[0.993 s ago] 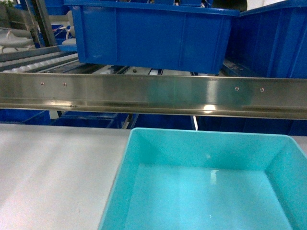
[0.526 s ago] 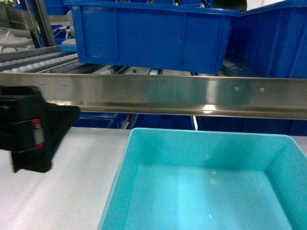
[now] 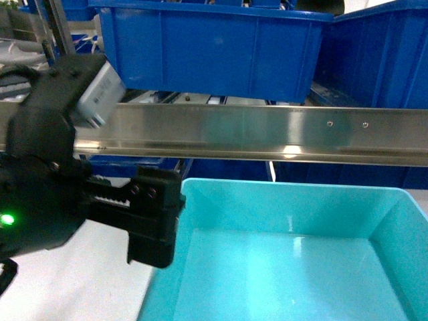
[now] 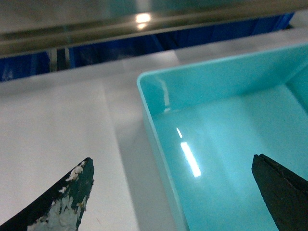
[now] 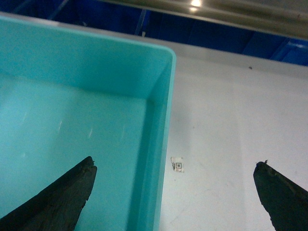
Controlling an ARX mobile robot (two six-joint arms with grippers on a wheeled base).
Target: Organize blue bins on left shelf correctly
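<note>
A light turquoise blue bin (image 3: 287, 267) stands empty on the white table (image 3: 73, 281), in front of the left shelf's steel beam (image 3: 267, 134). My left arm (image 3: 53, 194) reaches in from the left up to the bin's left rim. In the left wrist view my left gripper (image 4: 173, 178) is open and straddles the bin's left wall (image 4: 159, 144), one finger over the table and one over the bin's inside. My right gripper (image 5: 175, 185) is open and straddles the bin's right wall (image 5: 161, 159) in the same way. Nothing is held.
Dark royal-blue ribbed bins (image 3: 214, 47) sit on the shelf's roller tracks behind the beam, with another (image 3: 381, 60) at the right. More dark bins show under the beam. A small printed sticker (image 5: 177, 166) lies on the table beside the turquoise bin.
My left arm has come into the head view from the left and moved right and down to the bin's left rim. The bin has stayed in place.
</note>
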